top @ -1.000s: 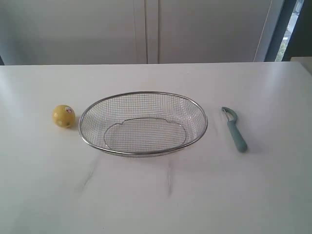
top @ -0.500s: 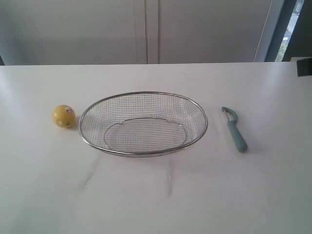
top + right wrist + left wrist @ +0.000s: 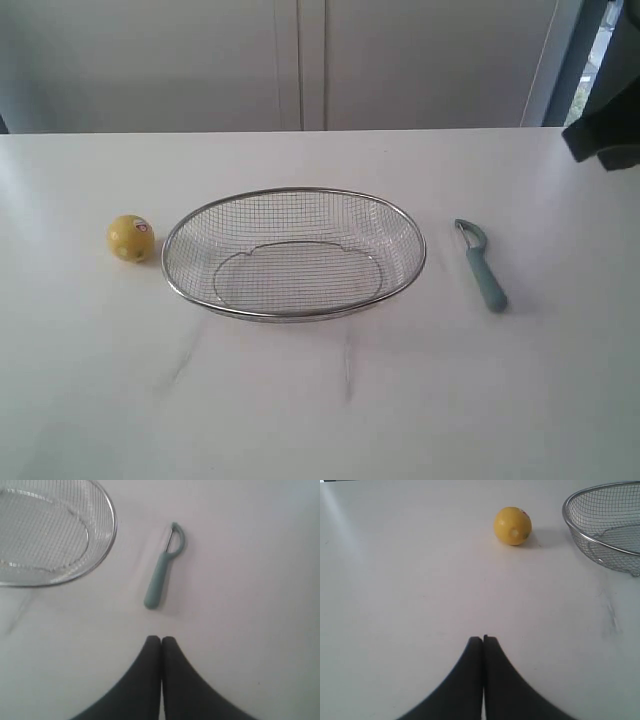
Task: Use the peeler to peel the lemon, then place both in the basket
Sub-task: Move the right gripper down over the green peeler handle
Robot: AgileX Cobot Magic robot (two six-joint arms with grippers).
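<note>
On left: left claw (image 3: 483,639) pinched shut, holding nothing, over white desk (image 3: 320,400), well short of small round yellow lemon (image 3: 131,239); lemon on desk just left of large oval silver wire-mesh basket (image 3: 295,189), not touching; slim teal-grey peeler with metal blade head (image 3: 483,268) flat on desk right of basket, apart; right claw (image 3: 161,639) pinched shut, holding nothing, near peeler's handle end.

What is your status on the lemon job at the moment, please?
Both shut, empty: left gripper, right gripper. Whole lemon left of basket, peeler right of it, neither picked up. Nothing blocking either.
</note>
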